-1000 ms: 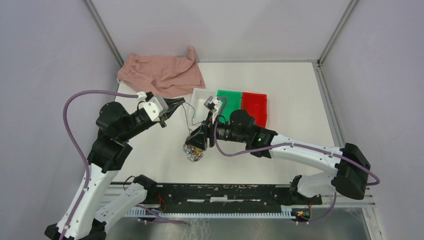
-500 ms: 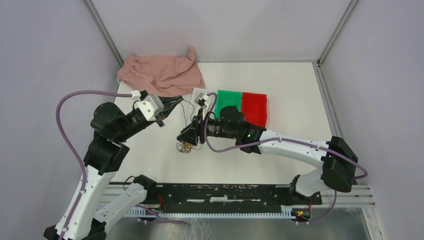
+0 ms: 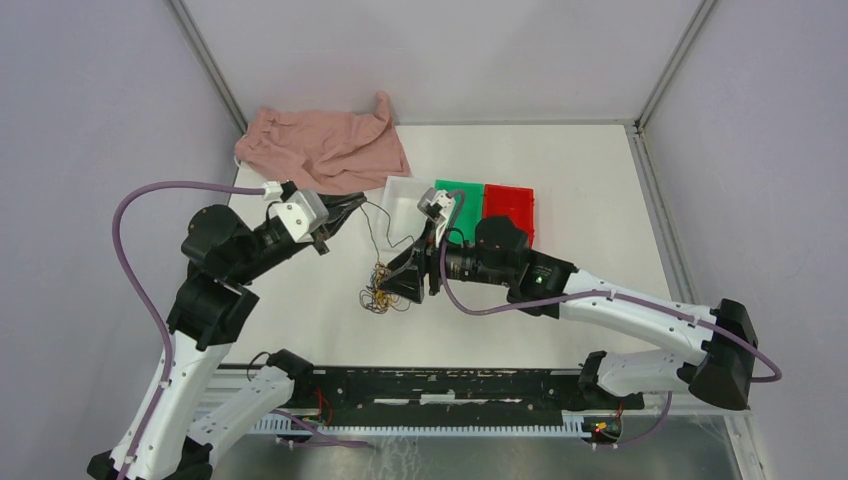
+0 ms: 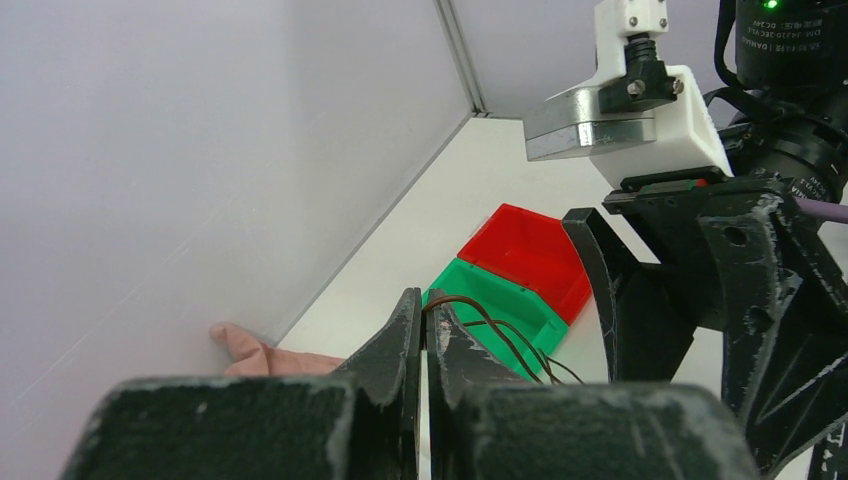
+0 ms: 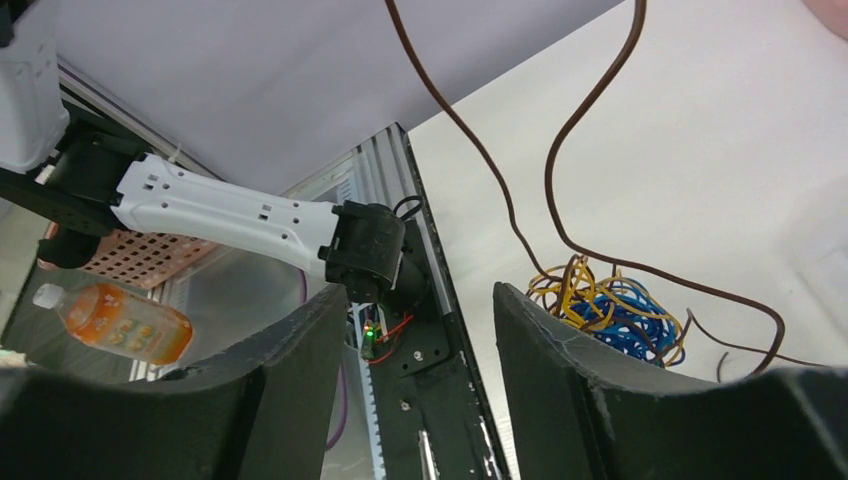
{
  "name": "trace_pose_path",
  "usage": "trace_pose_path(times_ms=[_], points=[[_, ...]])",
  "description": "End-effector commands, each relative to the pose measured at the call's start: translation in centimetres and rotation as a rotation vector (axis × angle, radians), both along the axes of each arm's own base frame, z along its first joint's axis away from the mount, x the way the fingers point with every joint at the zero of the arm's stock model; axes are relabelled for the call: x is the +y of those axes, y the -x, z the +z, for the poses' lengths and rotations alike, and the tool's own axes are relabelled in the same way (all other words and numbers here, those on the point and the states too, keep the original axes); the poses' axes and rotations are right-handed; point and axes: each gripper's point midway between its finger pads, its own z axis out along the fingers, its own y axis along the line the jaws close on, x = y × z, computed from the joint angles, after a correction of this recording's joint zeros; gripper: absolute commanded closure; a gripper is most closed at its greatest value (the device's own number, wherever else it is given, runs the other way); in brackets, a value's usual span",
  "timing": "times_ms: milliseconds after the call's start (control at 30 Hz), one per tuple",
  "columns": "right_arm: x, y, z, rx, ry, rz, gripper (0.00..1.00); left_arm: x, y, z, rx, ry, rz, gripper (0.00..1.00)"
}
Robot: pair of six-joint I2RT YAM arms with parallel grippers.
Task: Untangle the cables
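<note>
The cables [image 3: 380, 291] hang as a small tangle of yellow-orange, blue and dark brown loops above the white table, also seen as the cables [image 5: 610, 310] in the right wrist view. One dark brown strand [image 3: 372, 225] rises from the tangle to my left gripper [image 3: 347, 208], which is shut on its end; in the left wrist view the strand [image 4: 492, 322] leaves the pinched tips of the left gripper [image 4: 425, 298]. My right gripper [image 3: 397, 285] hovers just right of the tangle. It is open, the right gripper [image 5: 420, 295] has nothing between its fingers, and the tangle sits outside one finger [image 5: 560, 350].
A pink cloth [image 3: 322, 147] lies at the back left. A white bin [image 3: 402, 192], a green bin [image 3: 462, 205] and a red bin [image 3: 510, 212] stand in a row behind the right arm. A black rail [image 3: 450, 385] runs along the near edge.
The right arm swung left over the tangle, then drew back right; the tangle shifted slightly. The left gripper barely moved, still holding the brown strand.
</note>
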Motion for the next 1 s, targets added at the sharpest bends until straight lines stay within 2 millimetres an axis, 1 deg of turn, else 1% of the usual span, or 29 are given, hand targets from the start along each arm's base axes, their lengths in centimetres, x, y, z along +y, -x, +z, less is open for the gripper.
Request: trace_pose_path(times_ms=[0,67,133,333,433,500,600,700,767,833,967], points=[[-0.7,-0.4,1.1,-0.078,0.007,-0.027,0.35,0.3,0.2,1.5,-0.055,0.007,0.011,0.97],[-0.4,-0.8,1.8,-0.105,0.007,-0.036,0.33,0.2,0.2,1.5,-0.055,0.007,0.007,0.97],[0.3,-1.2,2.4,-0.119,0.004,-0.032,0.32,0.2,0.1,1.6,-0.048,0.012,0.005,0.97],[2.4,-4.1,2.4,-0.158,0.038,-0.112,0.34,0.0,0.3,2.2,-0.036,0.025,-0.007,0.97],[3.7,-4.9,2.6,-0.177,0.037,-0.118,0.34,-0.1,0.4,2.3,-0.031,0.029,-0.012,0.97],[4.4,-5.4,2.4,-0.197,0.053,-0.136,0.37,-0.1,0.4,2.5,-0.027,0.034,-0.014,0.97],[5.2,-6.1,2.1,-0.203,0.051,-0.163,0.45,-0.2,0.4,2.8,-0.025,0.040,-0.019,0.97],[5.9,-6.1,1.8,-0.190,0.034,-0.161,0.51,-0.3,0.5,3.3,-0.027,0.048,-0.023,0.97],[6.3,-5.8,1.5,-0.170,0.023,-0.141,0.56,-0.3,0.5,3.7,-0.033,0.051,-0.023,0.97],[6.5,-5.3,1.0,-0.140,0.000,-0.119,0.63,-0.2,0.2,4.2,-0.040,0.055,-0.009,0.97],[6.7,-3.8,-0.7,-0.053,-0.020,-0.059,0.77,0.6,-0.8,6.0,-0.079,0.071,0.056,0.97]])
